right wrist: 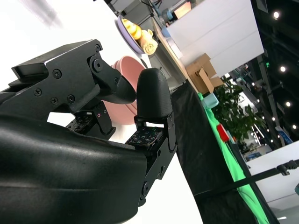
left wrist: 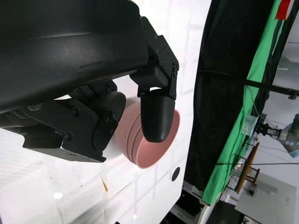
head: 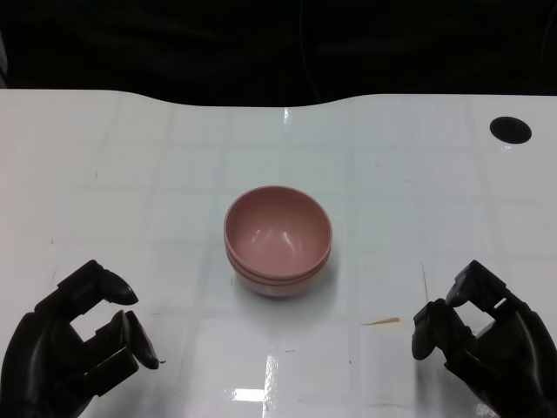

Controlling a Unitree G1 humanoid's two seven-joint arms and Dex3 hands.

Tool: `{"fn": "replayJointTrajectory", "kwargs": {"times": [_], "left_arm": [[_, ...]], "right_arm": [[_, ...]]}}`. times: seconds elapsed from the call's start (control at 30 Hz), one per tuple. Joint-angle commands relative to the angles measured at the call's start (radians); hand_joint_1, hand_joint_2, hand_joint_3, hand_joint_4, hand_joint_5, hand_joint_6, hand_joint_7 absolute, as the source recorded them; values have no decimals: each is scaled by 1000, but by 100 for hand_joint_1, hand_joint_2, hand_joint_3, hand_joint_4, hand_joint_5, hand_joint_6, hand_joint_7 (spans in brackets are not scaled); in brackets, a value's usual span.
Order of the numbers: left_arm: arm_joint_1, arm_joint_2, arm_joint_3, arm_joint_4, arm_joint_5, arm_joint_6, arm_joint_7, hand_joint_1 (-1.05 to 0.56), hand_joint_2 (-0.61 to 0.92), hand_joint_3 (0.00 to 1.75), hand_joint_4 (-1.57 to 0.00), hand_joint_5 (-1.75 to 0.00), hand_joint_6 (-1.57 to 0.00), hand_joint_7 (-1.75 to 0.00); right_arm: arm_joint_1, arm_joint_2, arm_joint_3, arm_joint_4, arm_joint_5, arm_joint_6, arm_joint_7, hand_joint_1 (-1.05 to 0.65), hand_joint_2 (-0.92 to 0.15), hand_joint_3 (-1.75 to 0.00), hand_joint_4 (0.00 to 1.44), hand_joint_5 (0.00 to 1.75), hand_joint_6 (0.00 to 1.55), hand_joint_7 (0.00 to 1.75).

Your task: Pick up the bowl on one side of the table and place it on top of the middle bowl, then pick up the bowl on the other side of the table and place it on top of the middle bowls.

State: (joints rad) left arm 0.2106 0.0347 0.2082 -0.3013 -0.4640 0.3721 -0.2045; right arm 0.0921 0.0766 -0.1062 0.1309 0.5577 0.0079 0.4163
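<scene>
At centre of worktop: bowl stack [head: 278,239], pink, nested; rim lines in the head and left wrist views suggest three bowls, upright, mouth up.
Worktop [head: 130,174]: white, glossy; no other bowl shows on either side of the stack.
Left hand [head: 74,344]: near corner on the robot's left, well apart from the stack; fingers closed, nothing held. Left wrist view shows the stack [left wrist: 152,140] beyond the fingers [left wrist: 156,116], with no contact.
Right hand [head: 479,335]: near corner on the robot's right, well apart from the stack; fingers closed, nothing held. Right wrist view shows a pink rim [right wrist: 128,70] past the fingers.
Task progress (judged): both side bowls appear already placed on the middle one; stacking looks done, with nothing left but keeping the hands off.
Edges: far worktop edge [head: 261,100] curves against a dark backdrop; a black round hole [head: 510,130] lies at the far right.
Open room: bare surface around the stack on all sides; a small orange sliver [head: 381,321] lies between the stack and the right hand.
</scene>
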Motion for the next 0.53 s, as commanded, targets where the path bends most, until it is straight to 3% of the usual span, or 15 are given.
{"fn": "replayJointTrajectory", "kwargs": {"times": [0.03,0.53], "left_arm": [[-4,6,15,6,-7,-8,9,22,92,132,-86,-175,-62,-175],[-3,3,12,1,-4,-17,26,22,92,131,-86,-175,-61,-175]], "right_arm": [[-5,-4,-12,-1,-7,-7,9,-1,-59,-116,86,175,67,162],[-3,16,-25,3,-32,-15,0,-1,-59,-115,87,175,68,162]]}}
